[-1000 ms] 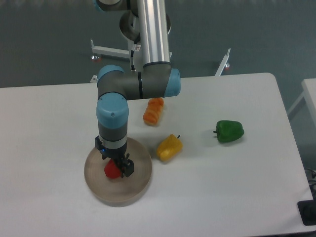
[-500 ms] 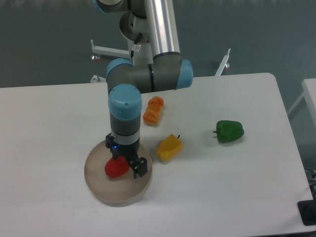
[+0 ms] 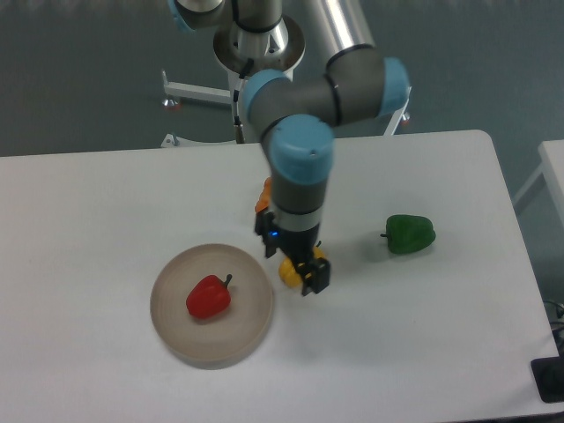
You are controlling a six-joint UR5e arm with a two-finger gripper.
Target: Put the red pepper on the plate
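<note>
Gripper [image 3: 300,269] status: my two dark fingers point downward just right of the frame centre, and no object is held between them; the jaws appear parted, with one fingertip [image 3: 315,278] visible at the lower right of the wrist and the other visible at the left of the wrist. My gripper sits directly over the yellow pepper [image 3: 289,271], so that only small yellow patches show at the left and right of my fingers; whether the fingers touch it cannot be determined from this view. My arm [image 3: 300,172] runs from the top centre of the frame down through a grey and light-blue elbow joint to the wrist. Red pepper [image 3: 208,297] location: it lies on the plate [image 3: 176,335] in the lower left of the frame, slightly left of the plate centre, with its short dark stem pointing toward the upper right. It is well apart from my gripper and free of any contact with it. The plate is a round tan-grey disc resting flat on the white table [image 3: 106,203], and its right rim is near the yellow pepper. An orange-brown bread roll is mostly hidden behind my wrist, with only a sliver visible just above centre. A green pepper [image 3: 409,234] lies alone on the table in the right half of the frame.
</note>
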